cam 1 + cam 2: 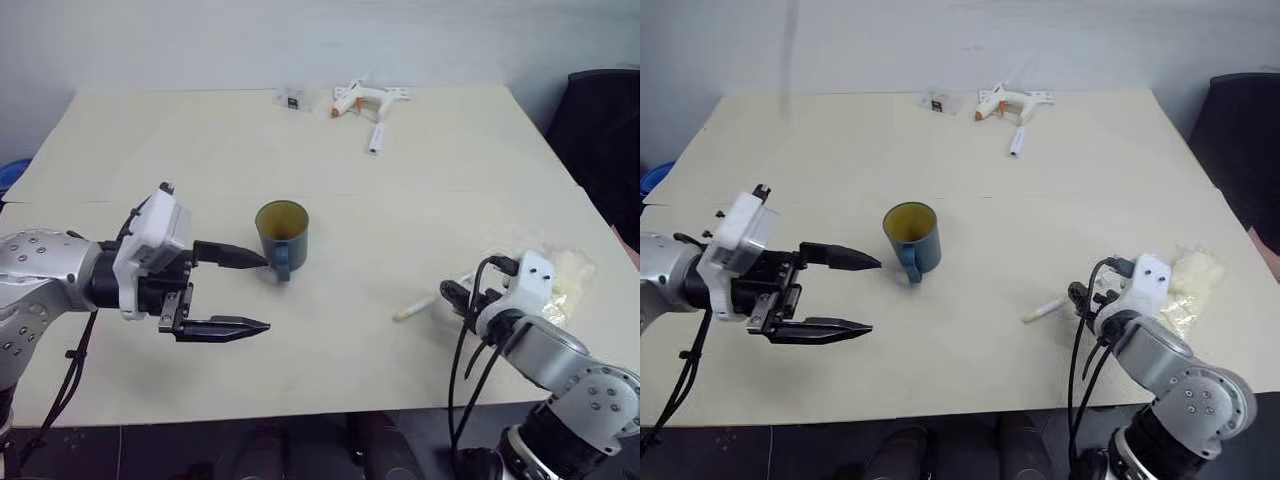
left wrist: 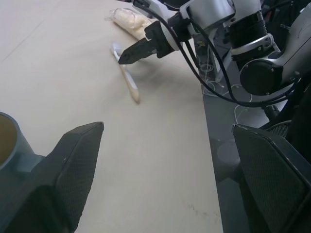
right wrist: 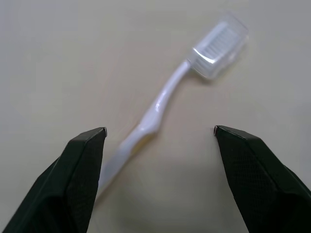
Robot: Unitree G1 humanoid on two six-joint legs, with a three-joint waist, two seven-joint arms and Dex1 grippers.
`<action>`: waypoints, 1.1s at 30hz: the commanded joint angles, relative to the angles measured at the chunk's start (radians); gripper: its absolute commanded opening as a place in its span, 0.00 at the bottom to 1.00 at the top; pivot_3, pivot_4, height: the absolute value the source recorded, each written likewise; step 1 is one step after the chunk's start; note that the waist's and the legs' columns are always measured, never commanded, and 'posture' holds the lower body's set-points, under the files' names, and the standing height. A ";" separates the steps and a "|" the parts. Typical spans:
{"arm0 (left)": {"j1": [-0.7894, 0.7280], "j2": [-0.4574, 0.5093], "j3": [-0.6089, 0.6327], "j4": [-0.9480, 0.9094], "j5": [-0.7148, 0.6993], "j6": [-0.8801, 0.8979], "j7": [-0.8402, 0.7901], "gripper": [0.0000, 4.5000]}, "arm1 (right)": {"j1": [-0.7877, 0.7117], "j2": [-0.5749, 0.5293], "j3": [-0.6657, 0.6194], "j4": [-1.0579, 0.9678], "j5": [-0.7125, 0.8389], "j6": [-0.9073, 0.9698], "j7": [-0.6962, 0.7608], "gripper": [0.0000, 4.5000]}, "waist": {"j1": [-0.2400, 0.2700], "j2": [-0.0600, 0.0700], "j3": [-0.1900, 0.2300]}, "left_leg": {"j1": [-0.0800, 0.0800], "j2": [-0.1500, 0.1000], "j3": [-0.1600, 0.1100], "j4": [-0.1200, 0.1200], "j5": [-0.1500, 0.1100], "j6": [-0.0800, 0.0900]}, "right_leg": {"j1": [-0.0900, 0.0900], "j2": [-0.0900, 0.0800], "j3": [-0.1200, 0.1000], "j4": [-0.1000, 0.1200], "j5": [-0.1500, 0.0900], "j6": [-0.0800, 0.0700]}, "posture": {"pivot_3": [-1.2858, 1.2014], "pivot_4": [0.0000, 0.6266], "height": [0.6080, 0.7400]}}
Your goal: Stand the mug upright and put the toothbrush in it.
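The right gripper (image 3: pixel 159 132) is hovering, released, over the toothbrush (image 3: pixel 160 104) near the desk's (image 1: pixel 150 130) right edge; closing off-centre risks flicking it away.

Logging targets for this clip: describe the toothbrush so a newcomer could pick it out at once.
On the pale table, look to the near right, just ahead of the open right gripper. The toothbrush lies flat there, beside a crumpled clear bag. Unlike the short white tube at the far edge, it is slim, with a clear-capped bristle head.
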 commanded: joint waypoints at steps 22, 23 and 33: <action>-0.009 -0.004 0.020 -0.046 -0.036 -0.006 0.062 1.00 | -0.016 0.035 0.061 0.176 0.017 0.005 0.077 0.07 | -0.031 -0.004 -0.002 | 0.001 0.002 -0.002 -0.002 0.000 0.000 | 0.001 0.001 0.000 0.001 -0.001 -0.002 | 0.52 0.24 1.00; -0.010 -0.004 0.019 -0.045 -0.035 -0.007 0.062 1.00 | -0.014 0.036 0.059 0.177 0.015 0.005 0.076 0.07 | -0.031 -0.004 -0.002 | 0.001 0.002 -0.002 -0.002 0.000 0.000 | 0.001 0.001 -0.001 0.001 -0.001 -0.002 | 0.52 0.24 1.00; 0.051 -0.009 0.057 -0.018 -0.018 -0.007 0.087 1.00 | -0.116 -0.125 0.174 0.179 -0.031 -0.101 0.248 0.04 | -0.034 -0.001 0.000 | 0.001 0.001 -0.001 -0.002 0.000 0.000 | 0.001 0.000 0.000 0.000 -0.001 -0.001 | 0.52 0.24 1.00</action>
